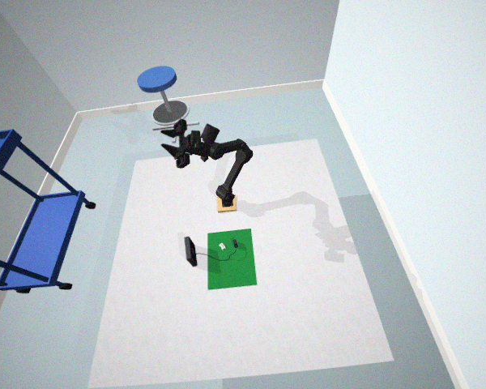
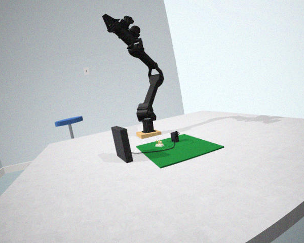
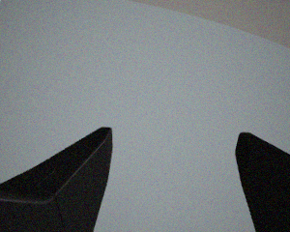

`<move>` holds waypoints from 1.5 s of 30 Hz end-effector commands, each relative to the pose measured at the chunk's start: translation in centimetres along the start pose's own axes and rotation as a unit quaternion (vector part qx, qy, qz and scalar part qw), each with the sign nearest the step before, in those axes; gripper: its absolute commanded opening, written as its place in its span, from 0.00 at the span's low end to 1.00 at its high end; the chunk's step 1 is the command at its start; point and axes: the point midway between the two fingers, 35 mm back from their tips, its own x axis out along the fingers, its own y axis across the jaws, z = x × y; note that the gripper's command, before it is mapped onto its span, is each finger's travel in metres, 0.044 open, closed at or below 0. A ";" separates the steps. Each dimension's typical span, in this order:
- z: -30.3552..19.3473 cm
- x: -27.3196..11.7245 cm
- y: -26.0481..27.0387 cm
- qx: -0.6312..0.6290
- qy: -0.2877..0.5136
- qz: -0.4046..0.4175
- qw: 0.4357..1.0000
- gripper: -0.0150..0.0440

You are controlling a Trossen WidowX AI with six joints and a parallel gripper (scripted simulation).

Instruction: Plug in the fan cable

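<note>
The green board [image 1: 232, 274] [image 2: 188, 154] lies flat on the table. The white four-pin header [image 1: 222, 245] [image 2: 159, 145] sits on it, its pins pointing up and bare. The black plug [image 1: 235, 243] [image 2: 174, 136] stands on the board beside the header, apart from it. A thin black cable [image 1: 222, 259] [image 2: 157, 151] runs from the plug to the black fan [image 1: 189, 251] [image 2: 122, 144], which stands upright beside the board. My gripper [image 1: 162, 138] [image 2: 106, 23] [image 3: 176, 140] is open and empty, raised high above the table and far from the plug. The wrist view shows only the two fingers and walls.
The arm's base stands on a wooden block [image 1: 221, 209] [image 2: 142, 135] behind the board. A blue stool [image 1: 156, 78] [image 2: 69, 121] stands beyond the table. A blue cart [image 1: 42, 238] stands at the left in the top view. A thin curved line shows on the board near the plug.
</note>
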 end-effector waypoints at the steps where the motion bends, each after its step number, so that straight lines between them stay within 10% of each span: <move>1: 0.0 0.0 0.0 0.000 0.000 0.000 1.000 0.73; 7: -1.7 0.4 3.2 0.005 0.031 0.057 0.998 0.99; 20: -9.1 -5.2 22.3 0.037 0.216 0.400 0.890 1.00; 34: -11.5 -21.3 32.9 -0.024 0.378 0.662 0.647 1.00; 45: -11.5 -36.0 30.5 -0.160 0.553 0.738 0.352 1.00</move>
